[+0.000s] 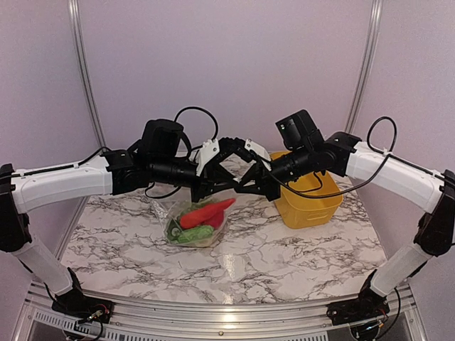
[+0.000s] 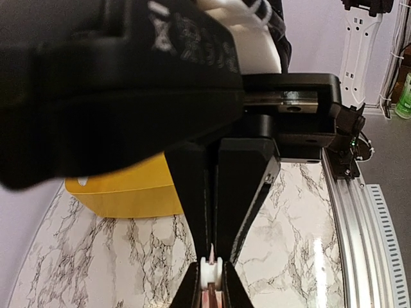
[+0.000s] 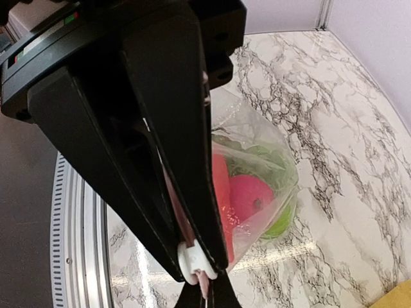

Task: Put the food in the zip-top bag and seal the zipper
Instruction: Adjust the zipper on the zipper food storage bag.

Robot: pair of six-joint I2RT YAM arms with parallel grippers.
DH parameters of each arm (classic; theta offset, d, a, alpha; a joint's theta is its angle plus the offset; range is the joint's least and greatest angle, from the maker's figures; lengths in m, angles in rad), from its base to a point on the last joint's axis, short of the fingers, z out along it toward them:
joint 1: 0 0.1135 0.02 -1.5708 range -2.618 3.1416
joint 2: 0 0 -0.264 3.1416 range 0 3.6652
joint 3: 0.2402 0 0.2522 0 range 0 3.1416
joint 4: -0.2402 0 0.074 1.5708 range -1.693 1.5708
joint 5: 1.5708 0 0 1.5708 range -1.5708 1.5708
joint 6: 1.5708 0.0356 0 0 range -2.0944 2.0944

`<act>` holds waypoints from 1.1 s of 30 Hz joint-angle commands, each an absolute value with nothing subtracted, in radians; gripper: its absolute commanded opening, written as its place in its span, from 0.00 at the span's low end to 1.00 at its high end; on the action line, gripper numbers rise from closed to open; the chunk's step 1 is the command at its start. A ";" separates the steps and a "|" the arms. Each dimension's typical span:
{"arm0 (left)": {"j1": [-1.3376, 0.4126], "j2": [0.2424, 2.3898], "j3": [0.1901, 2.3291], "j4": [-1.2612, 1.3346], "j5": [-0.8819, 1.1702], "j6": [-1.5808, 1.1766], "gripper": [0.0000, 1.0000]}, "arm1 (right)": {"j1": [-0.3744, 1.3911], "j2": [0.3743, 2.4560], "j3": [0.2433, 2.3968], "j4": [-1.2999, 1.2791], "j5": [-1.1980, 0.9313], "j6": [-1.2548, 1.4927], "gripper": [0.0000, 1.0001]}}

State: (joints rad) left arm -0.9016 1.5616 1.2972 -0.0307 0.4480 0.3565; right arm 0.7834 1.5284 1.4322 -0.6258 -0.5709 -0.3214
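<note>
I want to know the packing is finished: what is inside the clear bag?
Through the bag, a long red-orange piece, a green cucumber and a round red fruit show. Anything beneath them is covered.

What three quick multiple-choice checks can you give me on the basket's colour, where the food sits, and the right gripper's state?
1. The basket is: A blue, B white, C yellow.
2. The food lies: A in the basket, B inside the zip-top bag, C outside both.
3. The right gripper is: A shut on the zipper, B wide open, C shut on the basket.
Answers: C, its walls are plainly yellow; B, red and green pieces show through the clear plastic; A, its fingers pinch the pale strip.
</note>
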 commanded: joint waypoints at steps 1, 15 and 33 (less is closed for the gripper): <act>-0.897 1.553 1.315 -0.093 0.454 0.341 0.03 | 0.791 1.451 1.416 -0.574 -0.513 -0.343 0.00; -0.768 1.319 1.127 -0.254 0.414 0.323 0.00 | 0.662 1.398 1.322 -0.522 -0.535 -0.334 0.00; -0.655 1.005 0.913 -0.461 0.323 0.319 0.00 | 0.529 1.415 1.270 -0.492 -0.483 -0.317 0.00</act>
